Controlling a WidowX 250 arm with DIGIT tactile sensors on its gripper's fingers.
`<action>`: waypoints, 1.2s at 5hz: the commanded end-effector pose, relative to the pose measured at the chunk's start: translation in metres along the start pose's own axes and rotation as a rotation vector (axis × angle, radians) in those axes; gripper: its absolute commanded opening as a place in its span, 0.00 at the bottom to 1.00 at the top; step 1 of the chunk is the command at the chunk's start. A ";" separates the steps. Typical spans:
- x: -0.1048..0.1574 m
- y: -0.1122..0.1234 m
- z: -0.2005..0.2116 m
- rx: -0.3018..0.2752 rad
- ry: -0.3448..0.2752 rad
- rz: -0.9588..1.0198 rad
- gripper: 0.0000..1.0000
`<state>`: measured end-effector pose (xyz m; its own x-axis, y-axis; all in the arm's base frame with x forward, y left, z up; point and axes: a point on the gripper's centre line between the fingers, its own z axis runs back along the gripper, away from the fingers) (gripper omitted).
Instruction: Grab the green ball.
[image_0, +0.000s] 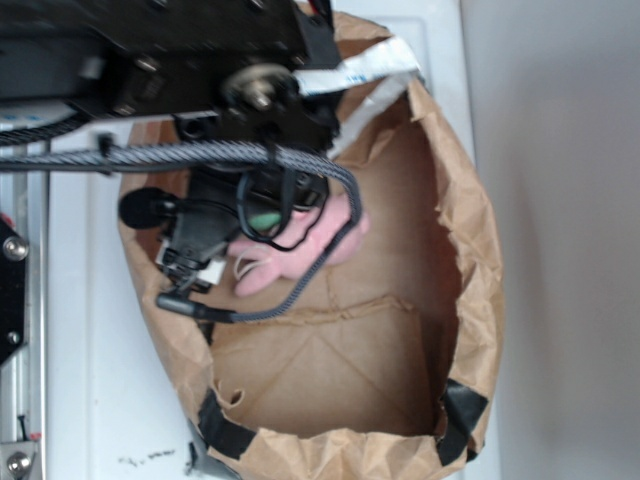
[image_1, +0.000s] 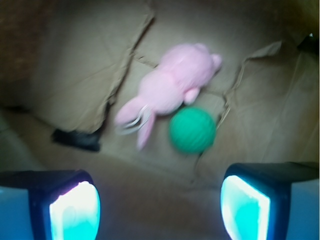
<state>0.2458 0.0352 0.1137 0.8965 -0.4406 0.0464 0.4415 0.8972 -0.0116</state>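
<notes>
1. Wrist view shows me the paper bag (image_1: 75, 60) floor; I'd descend centred on the ball (image_1: 192, 130), which touches the bunny (image_1: 172, 85) at its 5 o'clock.
2. My gripper (image_1: 160, 207) is spread wide, holding nothing; I'd keep the left finger clear of the plush.
3. Exterior view hides most of the ball behind the arm (image_0: 200, 60), but shows the bag's rim.

Robot test bench or lab setup, black robot arm (image_0: 200, 60) with braided cables (image_0: 230, 155) on a metal-railed frame (image_0: 25, 300), white tabletop (image_0: 90, 350), brown paper bag (image_0: 480, 260) patched with black tape (image_0: 460, 410) as a makeshift bin, plain white wall (image_0: 570, 200).
</notes>
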 end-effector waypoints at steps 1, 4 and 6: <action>0.023 0.025 0.001 0.039 -0.039 -0.114 1.00; 0.008 0.028 -0.011 0.097 -0.038 -0.241 1.00; 0.012 0.035 -0.017 0.100 -0.026 -0.232 1.00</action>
<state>0.2644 0.0564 0.0838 0.7689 -0.6383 0.0360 0.6363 0.7696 0.0536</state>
